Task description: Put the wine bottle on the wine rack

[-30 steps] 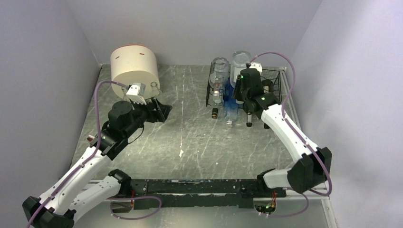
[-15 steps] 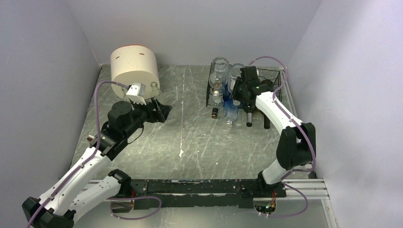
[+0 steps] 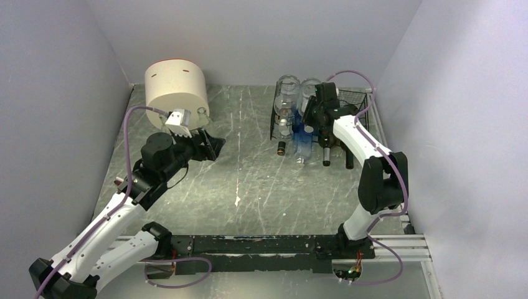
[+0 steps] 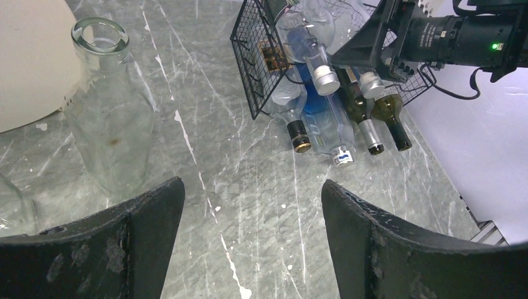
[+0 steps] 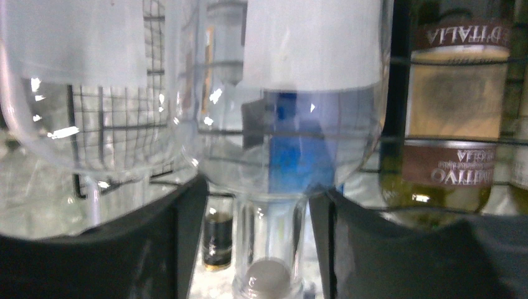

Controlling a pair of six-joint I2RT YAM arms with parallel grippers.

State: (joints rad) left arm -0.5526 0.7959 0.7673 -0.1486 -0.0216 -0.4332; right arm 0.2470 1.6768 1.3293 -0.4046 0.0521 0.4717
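Right claw [image 5: 258,199]: jaws part open, astride the neck of the wine bottle [image 5: 311,118], with a gap showing on one side. The bottle lies on the upper tier of the rack [image 4: 249,59]. A clear bottle [image 5: 81,93] and a green bottle [image 5: 454,124] flank it. Left claw [image 4: 252,190]: wide, empty, above the bench [image 4: 261,249], near an upright glass bottle [image 4: 109,124].

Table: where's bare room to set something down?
Bare: the table middle, between the left arm and the wine rack, and toward the arm bases. Crowded: bottle necks jutting from the rack's front, and the clear bottle by the cream container.
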